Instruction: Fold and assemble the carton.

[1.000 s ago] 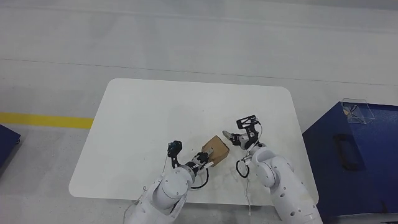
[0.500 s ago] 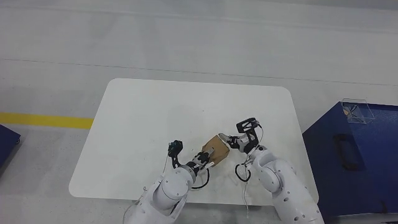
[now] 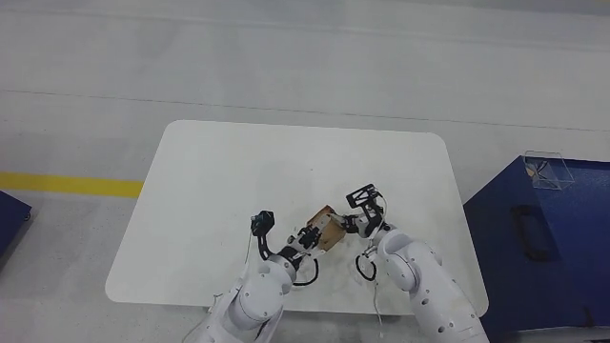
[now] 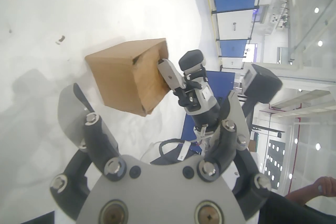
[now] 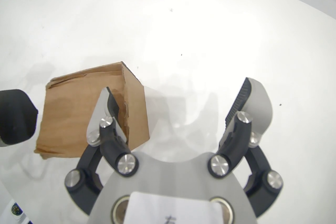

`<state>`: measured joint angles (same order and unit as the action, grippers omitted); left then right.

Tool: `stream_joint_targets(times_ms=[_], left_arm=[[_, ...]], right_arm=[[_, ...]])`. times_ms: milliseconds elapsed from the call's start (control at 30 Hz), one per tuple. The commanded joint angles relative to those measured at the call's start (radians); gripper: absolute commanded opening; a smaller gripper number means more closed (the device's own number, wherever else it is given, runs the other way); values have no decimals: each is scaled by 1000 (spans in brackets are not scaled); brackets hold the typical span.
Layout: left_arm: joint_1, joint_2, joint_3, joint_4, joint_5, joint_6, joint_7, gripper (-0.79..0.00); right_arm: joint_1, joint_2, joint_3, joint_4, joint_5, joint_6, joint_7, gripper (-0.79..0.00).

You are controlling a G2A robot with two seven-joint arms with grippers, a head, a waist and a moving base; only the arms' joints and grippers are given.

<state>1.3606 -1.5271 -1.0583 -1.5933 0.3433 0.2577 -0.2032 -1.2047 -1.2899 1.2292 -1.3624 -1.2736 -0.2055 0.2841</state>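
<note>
A small brown carton (image 3: 325, 228) sits folded into a box shape near the front middle of the white table (image 3: 238, 171). My left gripper (image 3: 307, 239) is open just in front of and left of it; the carton (image 4: 123, 80) stands a little beyond the left gripper (image 4: 153, 97). My right gripper (image 3: 349, 225) is open at the carton's right side. One of its fingers (image 5: 107, 104) lies against the carton (image 5: 76, 114), whose end flap edge looks torn; the other finger (image 5: 252, 99) stands over bare table. That same touching finger (image 4: 168, 72) presses the carton's end face.
A blue cabinet (image 3: 543, 238) stands off the table's right edge, with a clear plastic container (image 3: 548, 167) on it. The table's far half and left side are bare white surface.
My right gripper has moved left from beside the carton to touch its right end. The carton and my left gripper have shifted slightly left.
</note>
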Motion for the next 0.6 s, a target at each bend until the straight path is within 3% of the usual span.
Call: stream_joint_targets(times_ms=[0, 167, 333, 433, 567], left_arm=[[37, 7, 0, -35, 58, -85, 43, 0], [37, 7, 0, -35, 58, -85, 43, 0], [36, 8, -3, -35, 66, -86, 51, 0], [42, 15, 3, -41, 200, -111, 117, 0], [26, 39, -14, -43, 391, -229, 50, 0]], right_arm=[[-6, 4, 19, -14, 17, -16, -1, 0], [-20, 12, 78, -43, 47, 7, 8, 0], [9, 8, 74, -18, 14, 114, 47, 0], [42, 3, 58, 17, 9, 142, 59, 0], [72, -2, 42, 60, 14, 141, 61, 0]])
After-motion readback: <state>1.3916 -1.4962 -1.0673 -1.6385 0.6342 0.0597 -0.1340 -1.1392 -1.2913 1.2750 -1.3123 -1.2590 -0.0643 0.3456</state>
